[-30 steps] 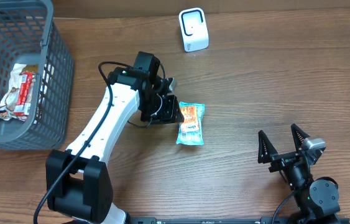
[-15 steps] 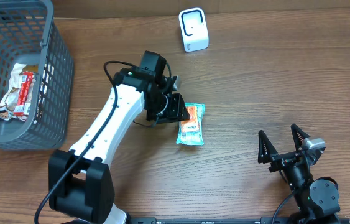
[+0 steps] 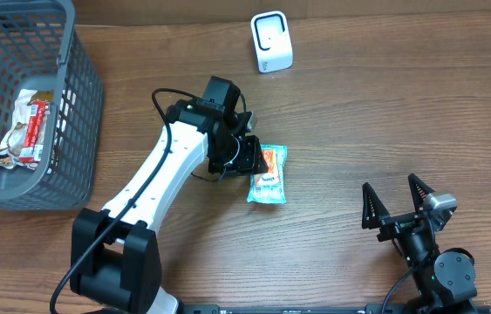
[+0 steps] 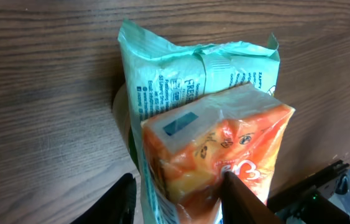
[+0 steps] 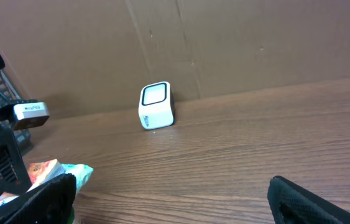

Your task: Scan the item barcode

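Note:
The item (image 3: pixel 269 181) is an orange snack packet, lying on top of a separate teal packet on the wooden table; it also shows in the left wrist view (image 4: pixel 212 118) and at the left edge of the right wrist view (image 5: pixel 50 172). My left gripper (image 3: pixel 252 160) is at the packet's left end, its jaws partly open and straddling that end (image 4: pixel 178 182). The right finger touches the orange face and a narrow gap shows beside the left finger (image 4: pixel 124 198). No barcode is visible. My right gripper (image 3: pixel 393 201) rests open and empty near the front right (image 5: pixel 171 196).
A small white scanner (image 3: pixel 271 41) stands upright at the back centre, with a cardboard wall behind it (image 5: pixel 156 106). A grey basket (image 3: pixel 79 96) at the far left holds another wrapped snack (image 3: pixel 25 129).
The left arm has shifted right, bringing its jaws over the packet's left end. The packet has not moved, and the right arm is still.

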Controlling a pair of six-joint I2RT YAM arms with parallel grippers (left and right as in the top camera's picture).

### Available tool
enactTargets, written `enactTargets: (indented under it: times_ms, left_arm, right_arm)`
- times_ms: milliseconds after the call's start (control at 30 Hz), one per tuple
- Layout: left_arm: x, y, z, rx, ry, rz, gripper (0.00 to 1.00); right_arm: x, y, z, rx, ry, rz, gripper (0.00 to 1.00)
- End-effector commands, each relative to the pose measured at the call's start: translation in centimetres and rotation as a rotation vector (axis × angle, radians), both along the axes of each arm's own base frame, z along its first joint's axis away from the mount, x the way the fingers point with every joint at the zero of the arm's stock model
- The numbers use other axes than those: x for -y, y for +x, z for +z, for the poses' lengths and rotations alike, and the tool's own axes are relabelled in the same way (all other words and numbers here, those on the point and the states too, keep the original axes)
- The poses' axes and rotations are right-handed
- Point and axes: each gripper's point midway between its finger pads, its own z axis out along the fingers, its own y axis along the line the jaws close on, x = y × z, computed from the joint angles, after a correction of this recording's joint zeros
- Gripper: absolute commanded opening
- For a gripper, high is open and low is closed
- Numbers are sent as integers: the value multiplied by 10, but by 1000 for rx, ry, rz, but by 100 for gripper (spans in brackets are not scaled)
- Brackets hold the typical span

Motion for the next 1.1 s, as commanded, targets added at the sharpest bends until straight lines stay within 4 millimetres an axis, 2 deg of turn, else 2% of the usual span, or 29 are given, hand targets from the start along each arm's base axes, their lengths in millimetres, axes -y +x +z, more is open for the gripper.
enactTargets:
  times_ms: [0,100,200,400,567,767,933,1067]
  left_arm:
    - [-2,-3,-2,3,11,11,36]
    - [-3,-4,-3,0,13,11,31]
    - [-3,-4,-3,0,12,11,17]
    - [-3,-4,-2,2,12,12,4]
    - [-1,3,6,34,5,-2,4]
    - [0,20,32,97,-12,8,4]
    - [-12,27,44,124,57,26,4]
    - [-35,28,45,135,186,51,4]
  right_arm:
    - [0,0,-3,0,-5,-1,100]
    - [0,0,-3,0,-5,-1,100]
    - [0,0,-3,0,-5,-1,100]
    - [0,0,-3,0,-5,-1,100]
    - [0,0,-3,0,-4,-1,100]
    - [0,0,-3,0,-5,-1,100]
    - [0,0,-3,0,-5,-1,100]
    - [0,0,-3,0,-5,-1,100]
